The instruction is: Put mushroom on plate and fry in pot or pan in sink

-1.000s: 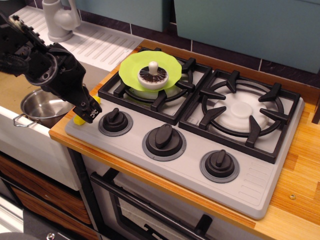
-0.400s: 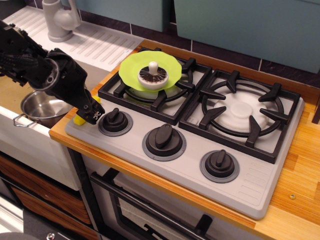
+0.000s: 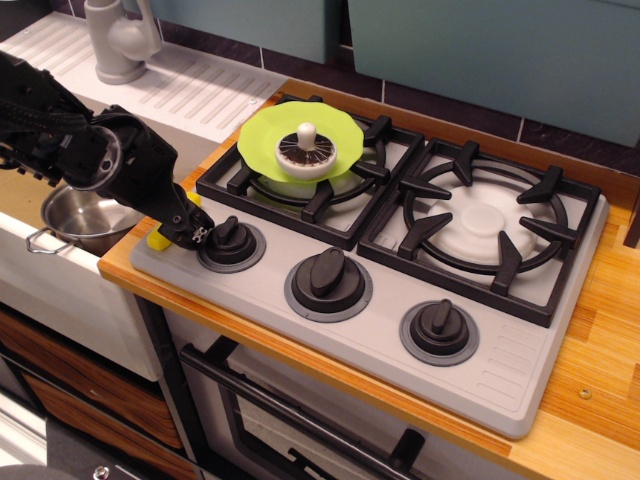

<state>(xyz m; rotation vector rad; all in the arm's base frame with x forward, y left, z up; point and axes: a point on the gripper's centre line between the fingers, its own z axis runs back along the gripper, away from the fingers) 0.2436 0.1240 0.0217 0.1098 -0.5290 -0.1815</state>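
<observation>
The mushroom [image 3: 306,151] stands cap-down on the lime-green plate [image 3: 262,142], which rests on the left rear burner. The yellow fry [image 3: 157,240] lies at the stove's front left corner, next to the sink edge. Only its two ends show, one on each side of my gripper. My black gripper [image 3: 188,233] is down on the fry, with its fingertips close to the leftmost knob [image 3: 231,241]. I cannot tell whether the jaws are closed on the fry. The steel pot [image 3: 85,219] sits in the sink basin [image 3: 30,180], just left of and below the gripper.
The grey faucet [image 3: 118,40] and the ribbed drainboard [image 3: 195,90] are at the back left. Two more knobs [image 3: 328,281] run along the stove front. The right burner grate [image 3: 487,232] is bare. The wooden counter edge [image 3: 120,270] lies between stove and sink.
The gripper has moved slightly right and down toward the leftmost knob, and has settled lower over the fry. The mushroom, plate and pot have not moved.
</observation>
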